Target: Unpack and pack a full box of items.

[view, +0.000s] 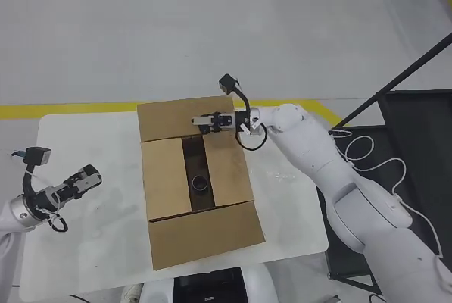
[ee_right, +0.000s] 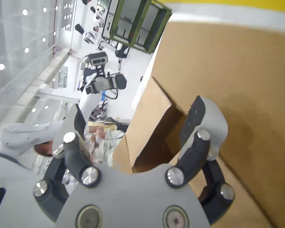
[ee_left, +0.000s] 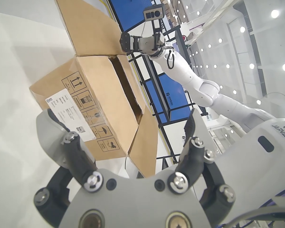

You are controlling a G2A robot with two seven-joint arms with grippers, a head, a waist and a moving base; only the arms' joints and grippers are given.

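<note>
By my reading you are in the unpacking stage. The box (view: 165,178) sits mid-tabletop (view: 89,136) with its far flap (view: 182,117) and near flap (view: 207,236) laid out, while the two inner flaps (view: 229,170) half cover the opening. Your right pincer (view: 208,120) hangs just over the far end of the gap, fingers spread wide and holding nothing. Your left pincer (view: 87,179) sits well apart from the box, equally wide open and empty. Next you likely need to catch an inner flap's edge and fold it outward. The top view looks down the gap to a dark round item (view: 201,183). The left wrist view offers the box's labelled side wall (ee_left: 68,110) instead.
</note>
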